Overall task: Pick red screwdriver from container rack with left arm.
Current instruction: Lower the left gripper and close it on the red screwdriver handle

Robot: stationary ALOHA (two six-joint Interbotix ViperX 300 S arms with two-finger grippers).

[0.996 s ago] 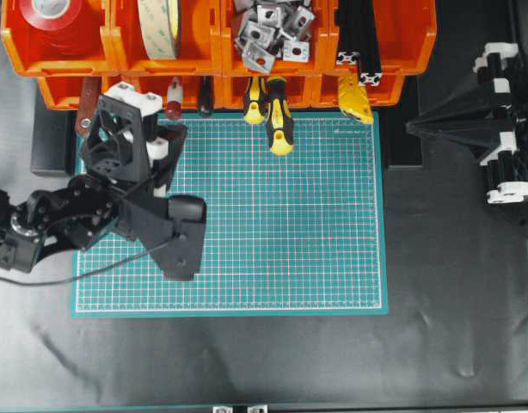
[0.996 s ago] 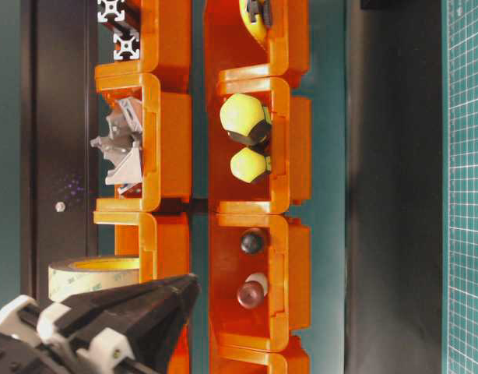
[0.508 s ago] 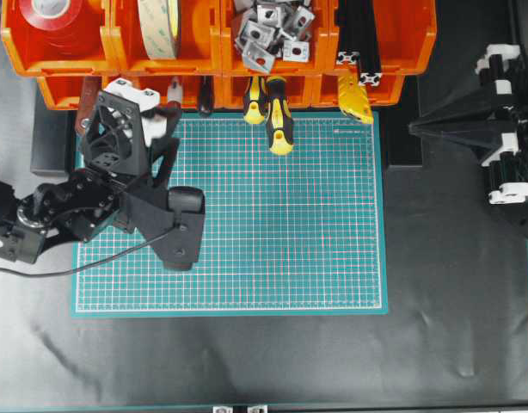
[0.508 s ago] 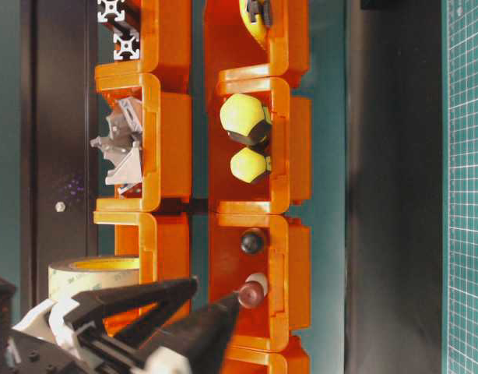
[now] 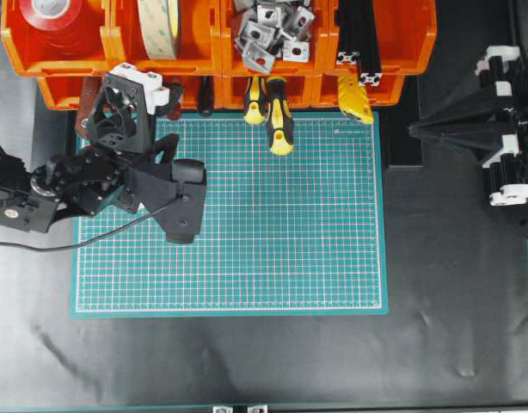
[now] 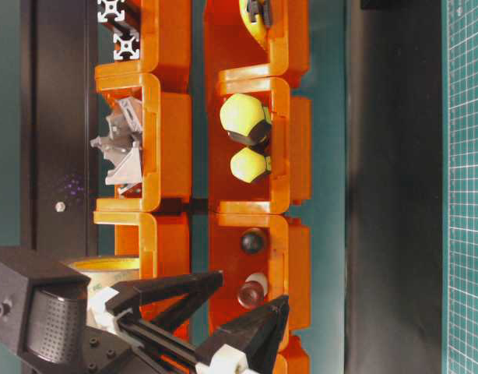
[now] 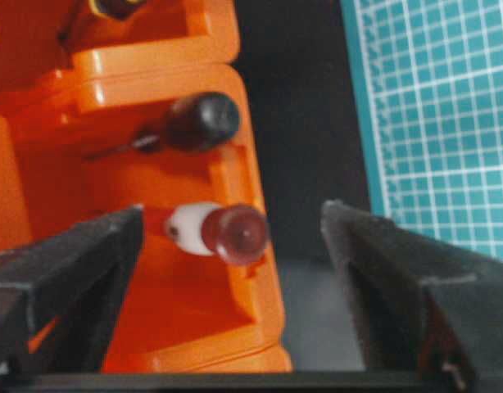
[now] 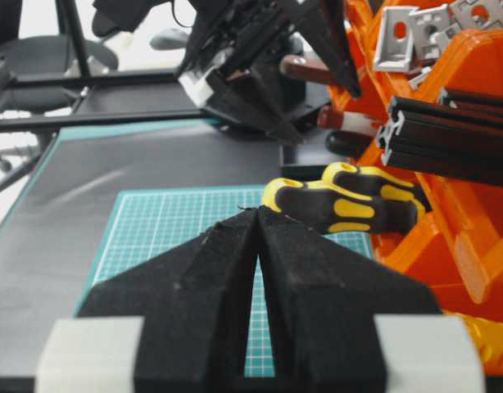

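Between the left hand's [image 7: 235, 286] wide-spread fingers [image 7: 67, 278] sits the red screwdriver [image 7: 227, 233], untouched.

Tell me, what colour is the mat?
Green with a white grid, clearest in the overhead view.

A black office chair [image 8: 38, 57] stands beyond the dark table [image 8: 88, 205], in bright backlight.

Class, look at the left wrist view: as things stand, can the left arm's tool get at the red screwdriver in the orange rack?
Probably yes. The left tool is open, with the red screwdriver end-on between its fingers and nothing between them. The black-handled driver lies off to one side in the same bin of the rack.
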